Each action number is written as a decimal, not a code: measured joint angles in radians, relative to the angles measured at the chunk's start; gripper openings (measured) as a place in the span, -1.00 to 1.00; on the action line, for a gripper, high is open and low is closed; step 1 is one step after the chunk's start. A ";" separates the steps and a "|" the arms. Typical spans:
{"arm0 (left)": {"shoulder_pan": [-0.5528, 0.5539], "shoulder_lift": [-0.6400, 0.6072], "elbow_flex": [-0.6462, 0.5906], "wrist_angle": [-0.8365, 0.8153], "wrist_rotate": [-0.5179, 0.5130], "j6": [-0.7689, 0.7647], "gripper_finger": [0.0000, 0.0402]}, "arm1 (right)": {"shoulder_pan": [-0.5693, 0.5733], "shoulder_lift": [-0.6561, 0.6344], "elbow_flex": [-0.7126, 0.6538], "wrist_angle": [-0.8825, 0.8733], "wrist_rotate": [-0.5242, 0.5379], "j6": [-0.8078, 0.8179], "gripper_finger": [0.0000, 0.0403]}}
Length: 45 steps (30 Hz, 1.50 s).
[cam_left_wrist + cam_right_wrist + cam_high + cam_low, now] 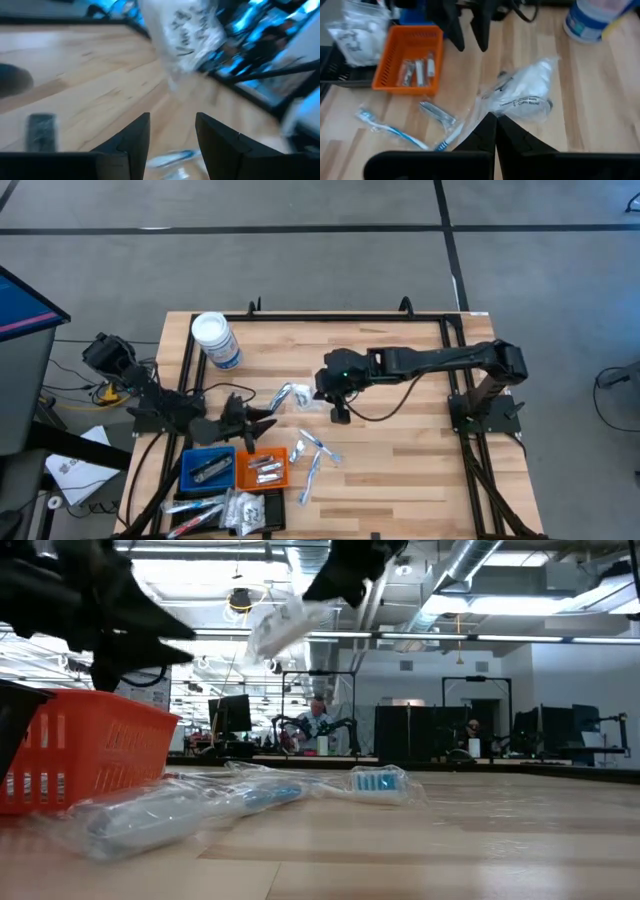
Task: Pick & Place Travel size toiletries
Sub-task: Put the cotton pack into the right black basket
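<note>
1. The light wooden slatted table (400,460) carries everything; both dark arms reach toward its middle.
2. The right gripper (322,394) hangs above the table centre with its fingers pressed together on a corner of a clear crinkly plastic packet with white contents (290,397), which dangles in the air below it, as the low view (285,622) and the right wrist view (522,95) show.
3. The left gripper (268,420) sits near the table's left front, just beside the packet, fingers apart with nothing between them; in its wrist view the packet (182,35) hangs ahead of the open fingers (132,140).
4. A large clear jar with a white lid and blue label (215,340) lies at the back left.
5. A blue square tray (208,468), an orange slatted tray (262,470) and a black tray (250,510) stand together at the front left; the orange one holds small silvery tubes (417,72).
6. Wrapped blue-and-white toothbrushes (312,462) lie on the wood just right of the orange tray.
7. More white packets (238,508) rest on the black tray, possibly with pens beside them; that corner is hard to read.
</note>
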 joint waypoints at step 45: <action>0.031 0.010 -0.099 0.690 0.416 0.458 0.18 | 0.192 -0.004 0.076 0.208 -0.027 -0.253 -1.00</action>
